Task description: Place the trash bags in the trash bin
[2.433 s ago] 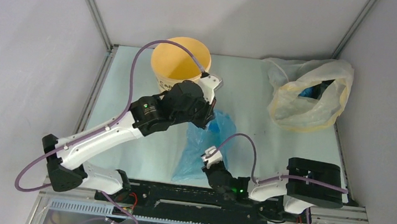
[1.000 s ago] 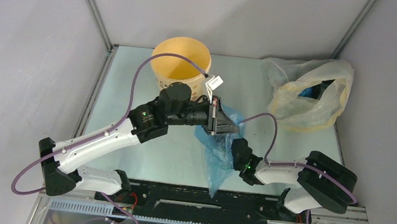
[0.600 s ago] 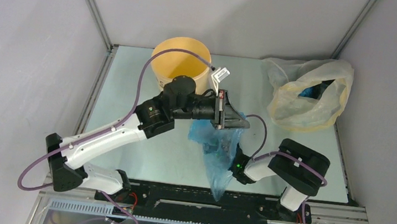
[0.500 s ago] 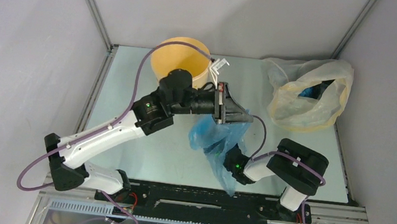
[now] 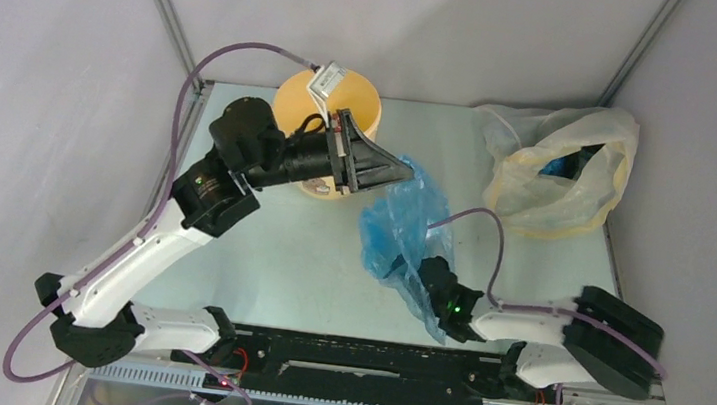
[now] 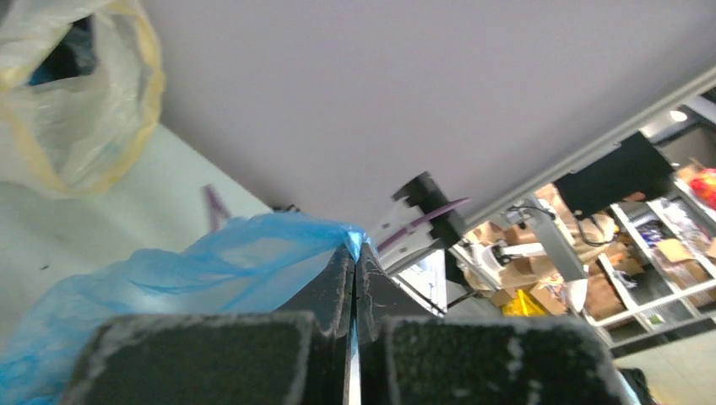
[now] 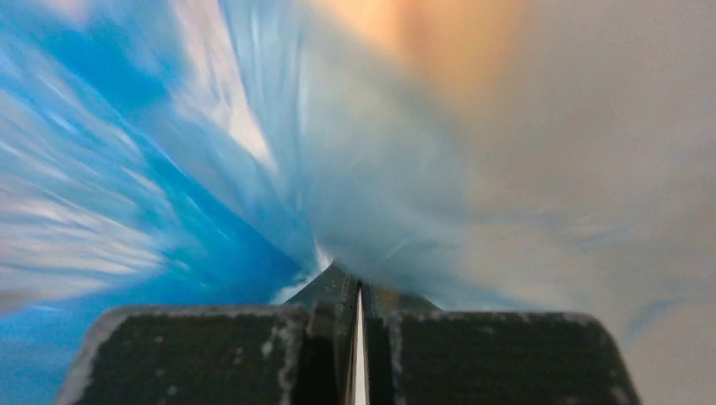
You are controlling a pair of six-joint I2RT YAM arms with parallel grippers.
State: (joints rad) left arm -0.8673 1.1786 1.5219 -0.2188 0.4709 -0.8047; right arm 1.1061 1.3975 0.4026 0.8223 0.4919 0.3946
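Above table (image 5: 259,252), tools (image 6: 353,257) (image 7: 356,291) tight on bag (image 5: 394,228)

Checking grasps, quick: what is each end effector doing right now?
Left end effector: closed, pinching the blue trash bag.
Right end effector: closed on the same bag, lower down.

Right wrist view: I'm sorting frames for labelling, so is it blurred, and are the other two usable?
Right wrist: heavy motion blur, trash bag smeared to streaks, only the right gripper crisp. Left wrist: fairly sharp, pale bag slightly soft. Top external: sharp, evenly lit.
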